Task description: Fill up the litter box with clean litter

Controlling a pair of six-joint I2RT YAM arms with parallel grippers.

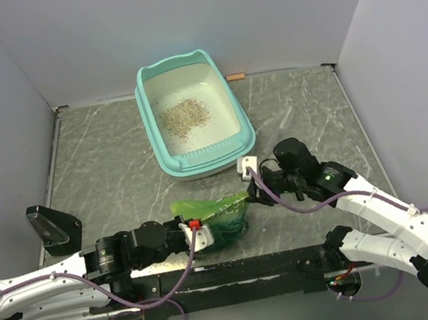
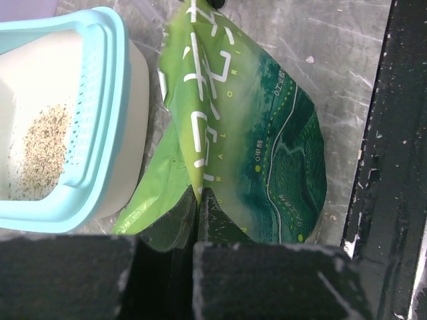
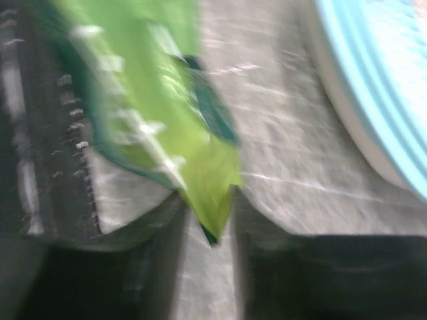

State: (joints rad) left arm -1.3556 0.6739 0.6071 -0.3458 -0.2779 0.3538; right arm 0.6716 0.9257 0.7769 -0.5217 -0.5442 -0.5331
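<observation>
The left gripper [image 2: 197, 200], reaching in from the left near the table's [image 1: 99, 163] front edge, has its jaws pressed nearly together on a fold at the edge of the green bag [image 1: 219, 216], which is held up above the marbled surface. Behind the bag, towards the back wall, sits the litter box [image 1: 206, 161]: a turquoise tray with a slotted near rim and a whitish inside, its near end just beside the bag in the left wrist view. The clean litter [image 1: 184, 117] forms only a thin, loose patch of beige-grey granules in the middle of its floor, with most of the floor bare. On the right, the right gripper [image 3: 208, 213] has a pointed corner of the bag between its two parted fingers. That view is blurred, but the green corner sits loose in the gap.
</observation>
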